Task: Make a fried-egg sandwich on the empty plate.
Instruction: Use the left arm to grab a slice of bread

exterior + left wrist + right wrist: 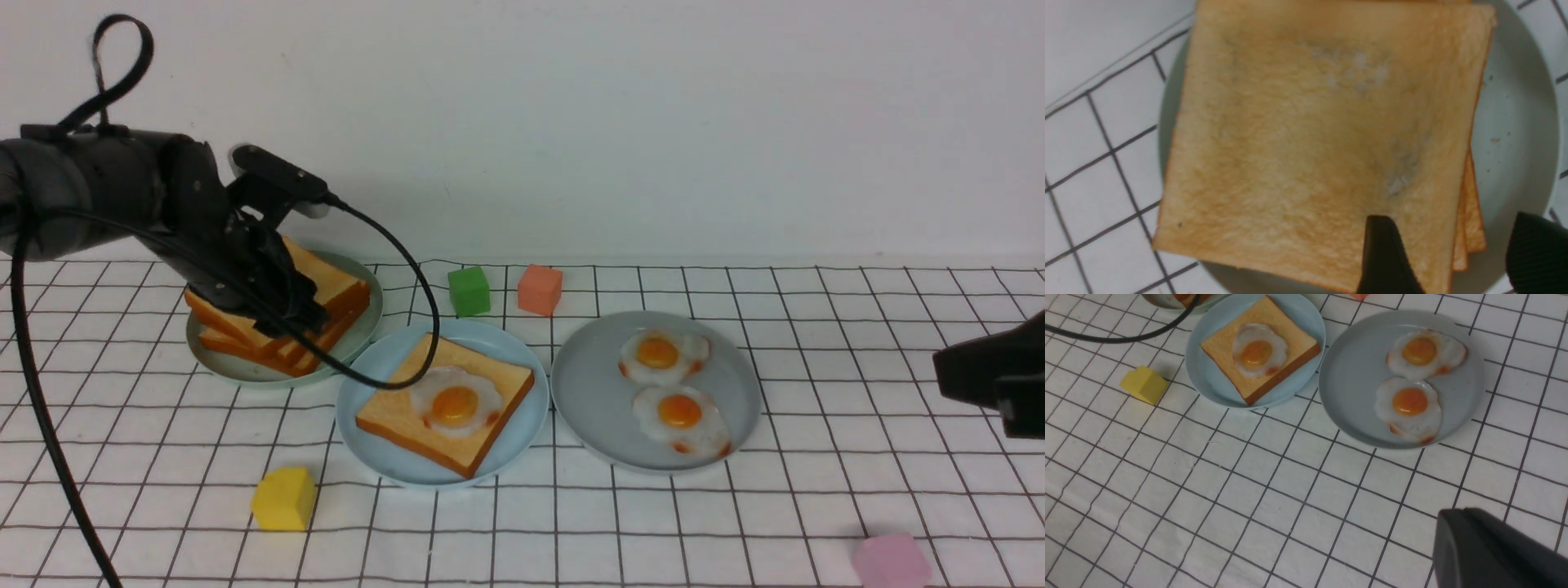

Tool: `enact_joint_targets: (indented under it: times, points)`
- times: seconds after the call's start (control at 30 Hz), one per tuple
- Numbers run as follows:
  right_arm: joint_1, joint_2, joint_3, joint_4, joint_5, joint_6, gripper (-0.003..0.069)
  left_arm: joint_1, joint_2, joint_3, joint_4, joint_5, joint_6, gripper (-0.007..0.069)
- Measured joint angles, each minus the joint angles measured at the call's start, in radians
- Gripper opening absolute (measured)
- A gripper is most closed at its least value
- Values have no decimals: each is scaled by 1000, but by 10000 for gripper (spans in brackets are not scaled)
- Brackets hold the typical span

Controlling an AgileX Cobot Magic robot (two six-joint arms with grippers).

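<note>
The light blue empty plate (367, 445) (1208, 377) now holds one toast slice (392, 412) (1220, 345) with a fried egg (455, 402) (1257, 351) on top, uncovered. A stack of plain toast (336, 287) (1310, 143) rests on the pale green plate (245, 369) (1515, 122) at back left. My left gripper (294, 314) (1453, 222) is open at the stack's corner. One finger (1382, 253) is over the top slice, the other beyond the stack's edge; nothing is gripped. My right gripper (943, 371) (1443, 518) is shut and empty at the far right.
The grey plate (596, 400) (1355, 375) right of the blue one carries two fried eggs (661, 353). Green (469, 290) and orange (540, 289) blocks sit behind the plates. A yellow block (283, 498) lies at front left, a pink one (890, 562) at front right. The left arm's cable (424, 302) hangs over the blue plate.
</note>
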State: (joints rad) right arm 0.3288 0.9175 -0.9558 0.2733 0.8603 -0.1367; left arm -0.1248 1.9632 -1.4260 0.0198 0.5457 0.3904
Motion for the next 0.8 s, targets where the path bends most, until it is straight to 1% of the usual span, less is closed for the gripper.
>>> enact_joint_targets:
  times: [0.2, 0.3, 0.4, 0.53, 0.57, 0.6, 0.63, 0.8]
  points:
    - [0, 0, 44, 0, 0, -1, 13, 0, 39, 0, 24, -25, 11, 414]
    - [0, 0, 66, 2, 10, -1, 14, 0, 49, -4, 41, -31, 11, 395]
    - [0, 0, 71, 12, 23, -1, 14, 0, 52, -8, 52, -34, 11, 302]
    - [0, 0, 73, 25, 27, -1, 16, 0, 52, -8, 54, -38, 15, 116]
    - [0, 0, 73, 27, 27, -1, 17, -1, 52, -8, 55, -37, 15, 52]
    - [0, 0, 73, 27, 27, -4, 17, -2, 51, -8, 55, -37, 16, 22]
    - [0, 0, 73, 27, 27, -10, 17, -2, 48, -8, 55, -37, 16, 6]
    - [0, -3, 73, 27, 27, -18, 17, -2, 1, -8, 50, -21, 17, 0]
